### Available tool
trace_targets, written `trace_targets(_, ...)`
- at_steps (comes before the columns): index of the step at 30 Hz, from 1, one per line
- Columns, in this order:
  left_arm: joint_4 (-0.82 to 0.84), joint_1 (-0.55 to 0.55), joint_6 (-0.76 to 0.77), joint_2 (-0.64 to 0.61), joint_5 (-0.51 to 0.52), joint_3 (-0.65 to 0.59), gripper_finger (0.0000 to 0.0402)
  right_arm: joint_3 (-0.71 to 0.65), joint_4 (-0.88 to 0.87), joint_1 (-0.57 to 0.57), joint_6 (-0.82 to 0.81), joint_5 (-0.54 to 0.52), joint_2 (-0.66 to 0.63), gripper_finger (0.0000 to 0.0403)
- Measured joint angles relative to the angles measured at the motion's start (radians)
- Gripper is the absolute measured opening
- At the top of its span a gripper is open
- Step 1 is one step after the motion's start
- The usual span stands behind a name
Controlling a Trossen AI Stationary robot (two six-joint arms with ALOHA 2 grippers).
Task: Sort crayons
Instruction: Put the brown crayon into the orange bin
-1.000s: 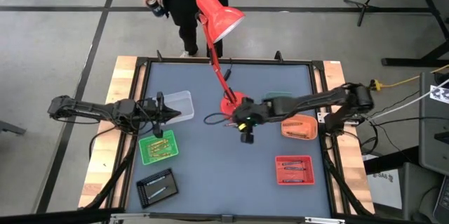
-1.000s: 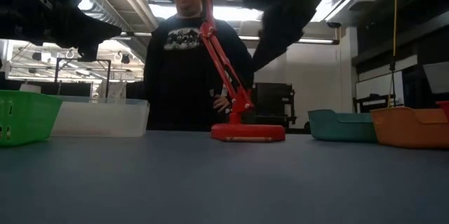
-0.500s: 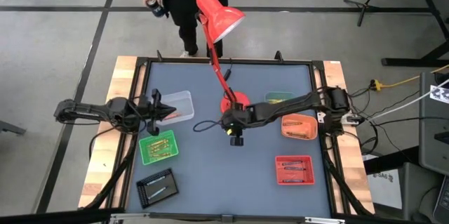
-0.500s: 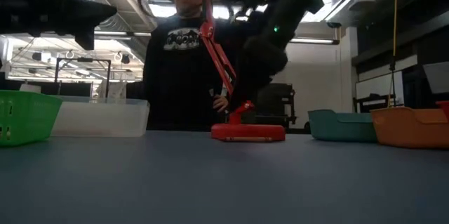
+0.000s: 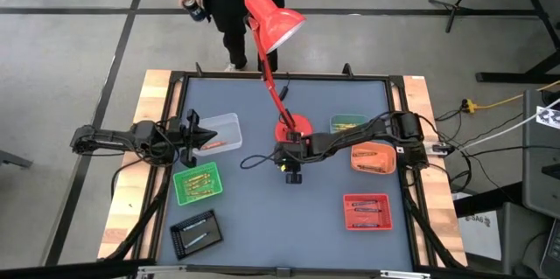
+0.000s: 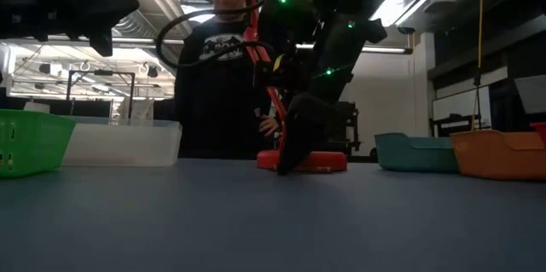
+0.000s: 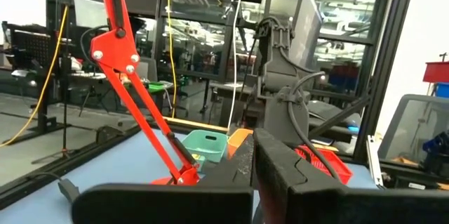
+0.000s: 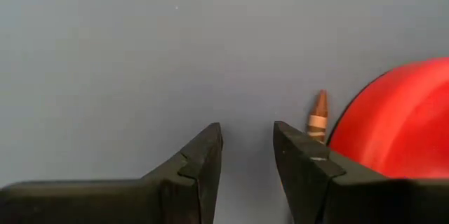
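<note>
Grey table (image 5: 262,218) — right gripper (image 8: 247,150) down, parted, beside crayon (image 8: 319,115).

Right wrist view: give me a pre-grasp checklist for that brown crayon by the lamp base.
1. Right gripper open: ok.
2. Brown crayon between the fingers: not ok, it lies outside one finger.
3. Crayon clear of the lamp base: not ok, it lies right against the base's edge.
4. Table under the fingers free of other items: ok.
5. Left gripper out of the way: ok, shut above the clear tray.
</note>
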State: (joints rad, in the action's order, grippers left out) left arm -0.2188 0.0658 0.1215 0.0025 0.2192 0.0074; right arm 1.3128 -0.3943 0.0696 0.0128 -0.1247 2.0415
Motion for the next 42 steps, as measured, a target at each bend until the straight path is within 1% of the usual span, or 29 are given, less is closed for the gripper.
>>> trace_targets(5, 0.001, 0.0, 0.0, 0.0, 0.0, 0.0, 0.0, 0.001, 0.001, 0.0, 0.0, 0.0, 0.001, 0.0133)
trace_targets(9, 0.001, 0.0, 0.0, 0.0, 0.0, 0.0, 0.0, 0.036, -0.021, 0.002, 0.0, -0.003, 0.007, 0.0133)
trace_targets(15, 0.0, 0.001, 0.0, 0.0, 0.0, 0.0, 0.0, 0.09, -0.017, -0.006, 0.002, -0.091, 0.008, 0.0133)
trace_targets(20, 0.001, 0.001, 0.0, 0.0, 0.0, 0.0, 0.0, 0.091, -0.032, -0.026, 0.001, -0.073, 0.007, 0.0133)
trace_targets(28, 0.0, 0.001, 0.0, 0.0, 0.0, 0.0, 0.0, 0.09, -0.063, -0.023, -0.006, -0.025, 0.005, 0.0133)
trace_targets(32, 0.001, 0.001, 0.0, 0.0, 0.0, 0.0, 0.0, 0.081, -0.085, -0.023, -0.01, -0.05, 0.009, 0.0133)
trace_targets(42, 0.0, 0.042, 0.0, 0.0, 0.002, 0.0, 0.0, 0.08, -0.117, -0.024, -0.013, -0.051, 0.01, 0.0133)
